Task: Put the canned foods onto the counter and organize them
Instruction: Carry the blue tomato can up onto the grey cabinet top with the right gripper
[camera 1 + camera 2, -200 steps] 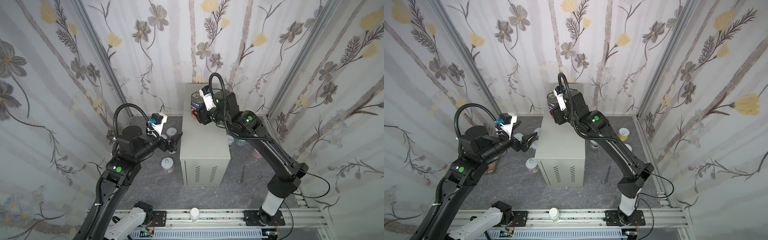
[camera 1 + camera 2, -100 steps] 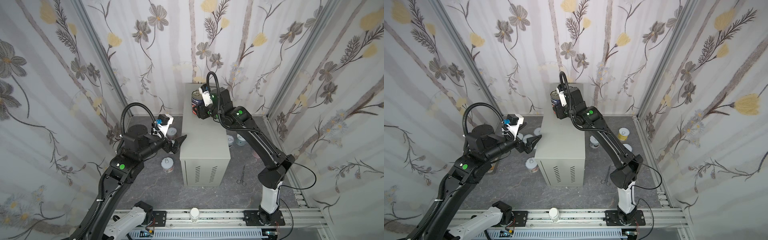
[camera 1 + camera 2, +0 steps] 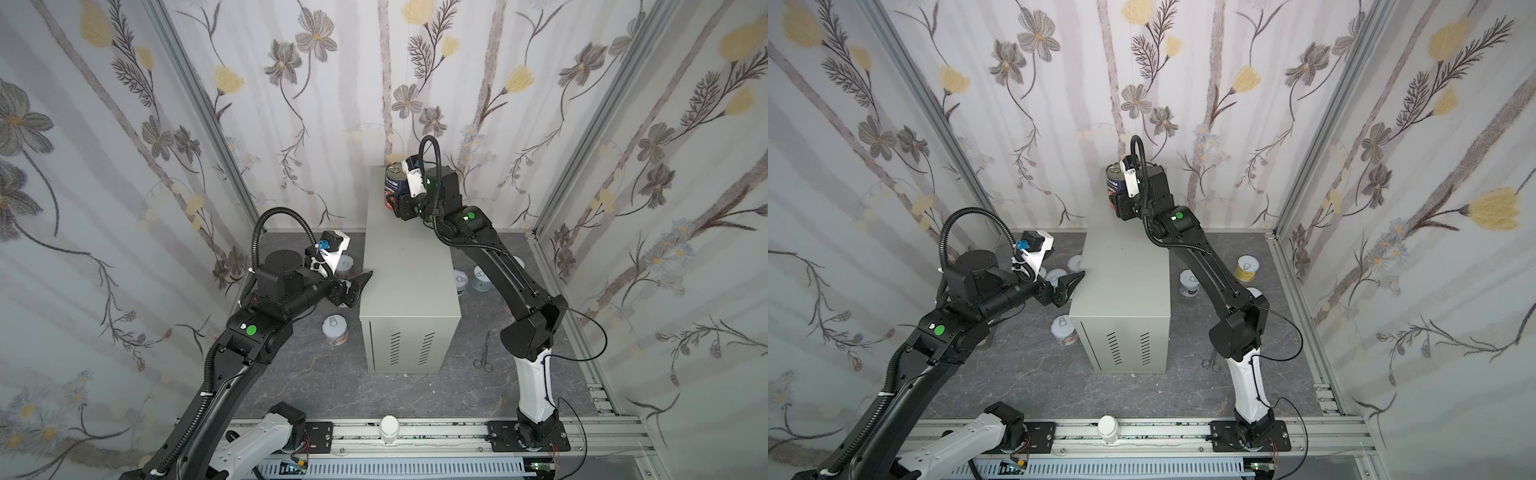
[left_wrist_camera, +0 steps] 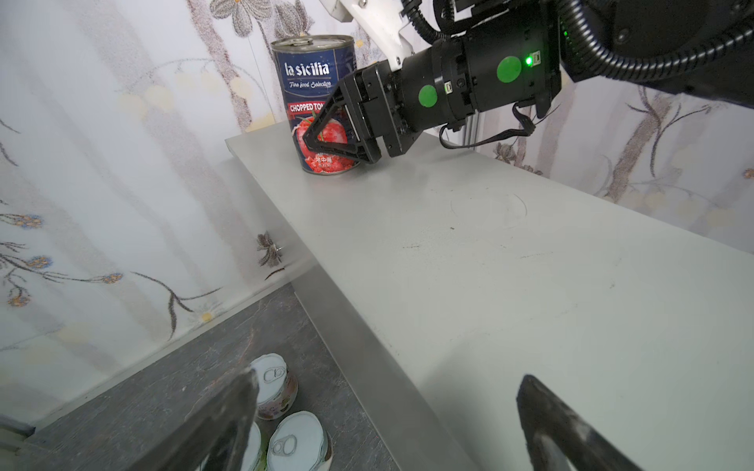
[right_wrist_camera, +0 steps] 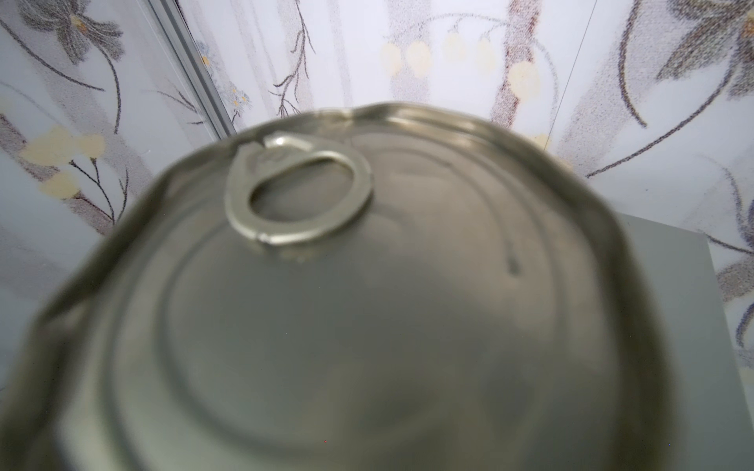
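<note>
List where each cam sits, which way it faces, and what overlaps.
Top views: stereo pair high in front, looking down at the counter; both arms, left gripper, right gripper show.
Left wrist: beside the counter, facing along its top to the tomato can; own open fingers, right gripper show.
Right wrist: just above the can's lid, facing the back wall; no gripper visible.
Shared: can and counter in all.

A robot lab booth, shown by floral printed walls (image 3: 83,291), aluminium frame posts (image 3: 195,91) and a mounting rail (image 3: 440,432).

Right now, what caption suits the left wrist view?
The right gripper clamps the La Sicilia tomato can on the counter.
</note>
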Controlling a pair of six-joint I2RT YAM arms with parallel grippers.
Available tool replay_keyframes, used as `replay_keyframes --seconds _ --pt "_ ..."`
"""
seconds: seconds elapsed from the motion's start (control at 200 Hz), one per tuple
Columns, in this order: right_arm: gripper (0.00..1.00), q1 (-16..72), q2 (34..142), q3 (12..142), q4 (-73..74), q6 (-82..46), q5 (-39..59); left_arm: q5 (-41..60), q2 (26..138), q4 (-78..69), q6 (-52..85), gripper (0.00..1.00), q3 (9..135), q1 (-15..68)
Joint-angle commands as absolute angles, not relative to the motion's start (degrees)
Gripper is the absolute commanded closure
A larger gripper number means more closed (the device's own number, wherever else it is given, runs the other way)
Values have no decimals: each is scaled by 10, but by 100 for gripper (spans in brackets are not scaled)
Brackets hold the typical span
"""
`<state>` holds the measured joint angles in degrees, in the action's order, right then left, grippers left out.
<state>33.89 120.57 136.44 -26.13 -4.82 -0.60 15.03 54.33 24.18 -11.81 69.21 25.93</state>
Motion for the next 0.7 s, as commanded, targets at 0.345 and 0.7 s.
replay_keyframes --seconds 0.345,0.7 --pt "62 253 1220 1377 -188 -42 -20 129 557 216 -133 0 674 260" --pt "61 225 1258 1419 -162 -38 6 113 560 220 -143 0 685 260"
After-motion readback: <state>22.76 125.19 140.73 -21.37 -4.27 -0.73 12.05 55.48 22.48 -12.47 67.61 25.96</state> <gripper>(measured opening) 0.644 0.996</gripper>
